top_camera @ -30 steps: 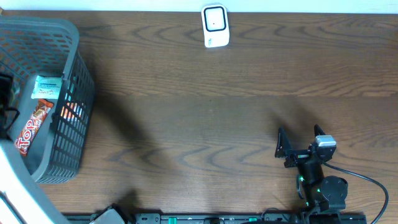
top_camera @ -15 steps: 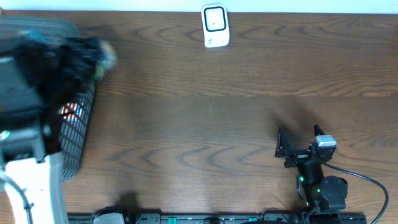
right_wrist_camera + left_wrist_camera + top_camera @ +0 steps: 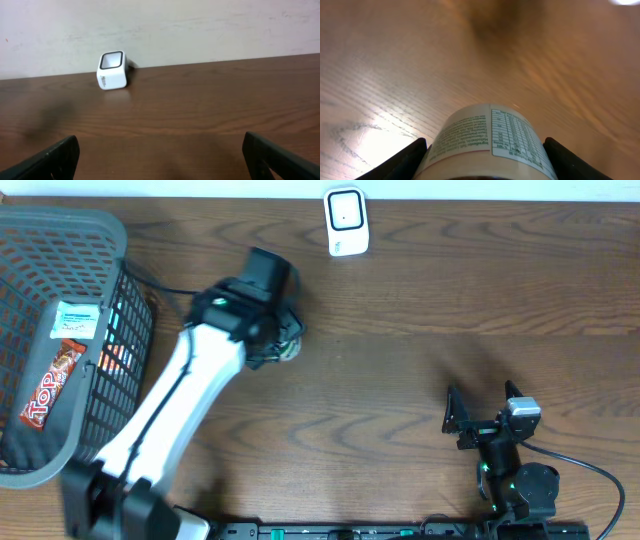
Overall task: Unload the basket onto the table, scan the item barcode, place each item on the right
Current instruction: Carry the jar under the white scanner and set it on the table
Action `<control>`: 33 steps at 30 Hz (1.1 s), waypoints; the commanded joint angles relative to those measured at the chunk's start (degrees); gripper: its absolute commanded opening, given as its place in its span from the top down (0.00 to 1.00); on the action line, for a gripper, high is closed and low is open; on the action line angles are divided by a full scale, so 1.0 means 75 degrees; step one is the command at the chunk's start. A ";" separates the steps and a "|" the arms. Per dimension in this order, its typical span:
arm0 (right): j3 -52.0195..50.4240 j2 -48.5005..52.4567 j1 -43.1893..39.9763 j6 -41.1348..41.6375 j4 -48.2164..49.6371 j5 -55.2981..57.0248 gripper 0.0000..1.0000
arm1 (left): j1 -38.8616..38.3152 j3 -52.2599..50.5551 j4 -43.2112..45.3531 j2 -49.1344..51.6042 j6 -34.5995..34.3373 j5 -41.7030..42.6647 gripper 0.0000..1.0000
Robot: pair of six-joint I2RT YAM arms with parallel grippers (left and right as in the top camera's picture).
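My left gripper (image 3: 282,340) is shut on a round container (image 3: 290,348) and holds it over the table, left of and nearer than the white scanner (image 3: 346,222). In the left wrist view the container (image 3: 487,137) fills the space between the two black fingers (image 3: 402,162). Its cream label with ingredient text and a nutrition table faces the camera, and no barcode shows on this side. My right gripper (image 3: 483,412) stands open and empty near the front right edge. The right wrist view looks across the bare wood to the scanner (image 3: 112,70) at the back wall.
A grey mesh basket (image 3: 120,250) stands at the far left, holding a red Top bar (image 3: 50,385) and a blue-and-white packet (image 3: 77,320). The left arm (image 3: 170,410) stretches diagonally from the front left edge. A black cable (image 3: 585,470) trails from the right arm.
The left arm has swung out of the basket and to the right over the table, carrying the container. The right arm has not moved.
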 commanded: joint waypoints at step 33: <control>-0.0012 -0.0035 0.0044 0.0085 -0.0029 0.0017 0.01 | -0.0592 0.0478 0.0842 0.2078 -0.2769 -0.0688 0.02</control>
